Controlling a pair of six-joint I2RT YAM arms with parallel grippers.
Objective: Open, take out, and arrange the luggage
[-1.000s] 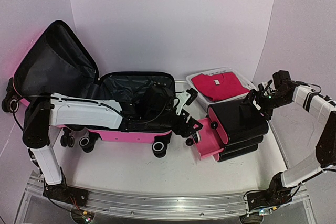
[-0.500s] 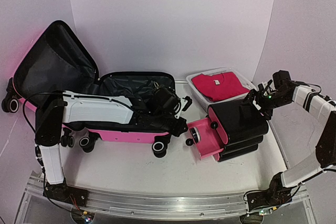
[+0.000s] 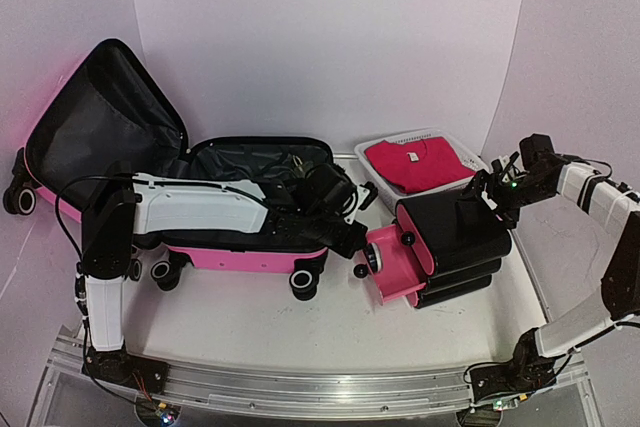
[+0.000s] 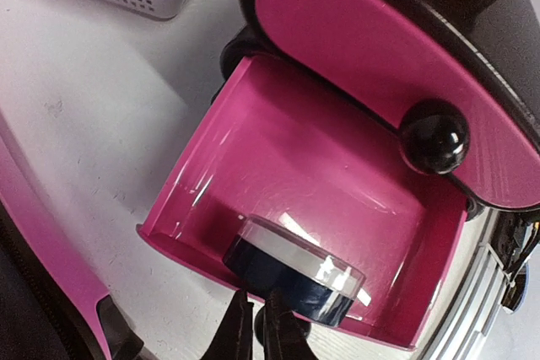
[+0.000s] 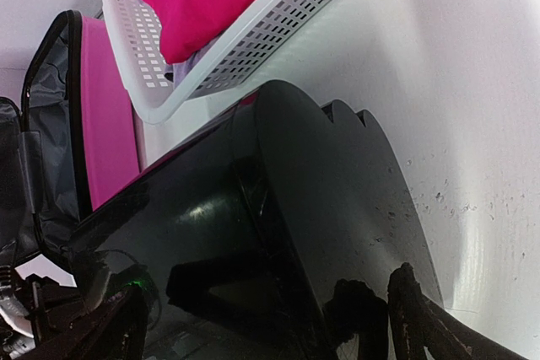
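- The left gripper (image 4: pixel 253 328) is pinching shut at the pink drawer (image 4: pixel 287 158)'s front edge.
- A round clear-lidded jar (image 4: pixel 295 269) is now sitting inside that drawer.

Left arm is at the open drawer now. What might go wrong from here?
1. The left gripper is closed at the front lip of the pink drawer, right beside the round jar; a tug or shove might tip the jar or spill it out.
2. The right gripper stands open over the black case stack, not clamping it, so the stack may slide if the drawer is pulled.
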